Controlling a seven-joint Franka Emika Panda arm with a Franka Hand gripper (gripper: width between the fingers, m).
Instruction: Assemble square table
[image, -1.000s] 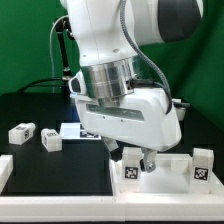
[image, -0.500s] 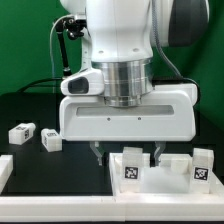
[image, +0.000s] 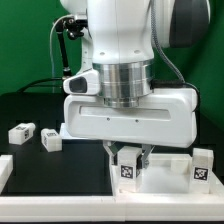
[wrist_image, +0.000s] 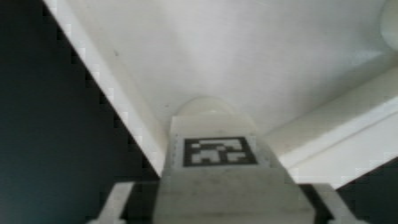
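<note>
**Gripper down on a leg at the slab's corner**

I have the white robot arm (image: 120, 40) standing almost straight down over the work. The wrist is vertical, and the broad white hand housing sits square to the camera and fills the middle of the exterior view. The gripper (image: 129, 155) points at the table. Its grey fingers (image: 112, 153) sit on either side of a short white plastic leg (image: 129, 172) that carries a black-and-white tag. The jaws look clamped on that leg, pads against its flanks with no gap I can make out.

The leg stands upright with its tag facing the camera, at the exterior view's left end of the white plastic square slab (image: 168, 182). I cannot tell whether its foot is seated in the slab.

Only the exterior view shows the other parts. A second tagged leg (image: 203, 168) stands upright at the slab's other end. Two loose white legs (image: 22, 131) (image: 52, 141) lie near each other on the black table (image: 80, 165), well apart from the slab, toward the exterior view's left.

The wrist view is soft, but it gives me what the hand housing hides. It looks down along the held leg (wrist_image: 219, 152) onto its tag. The slab's pale recessed face (wrist_image: 249, 60) and raised rim lie just behind it, and dark table shows to one side.
</note>
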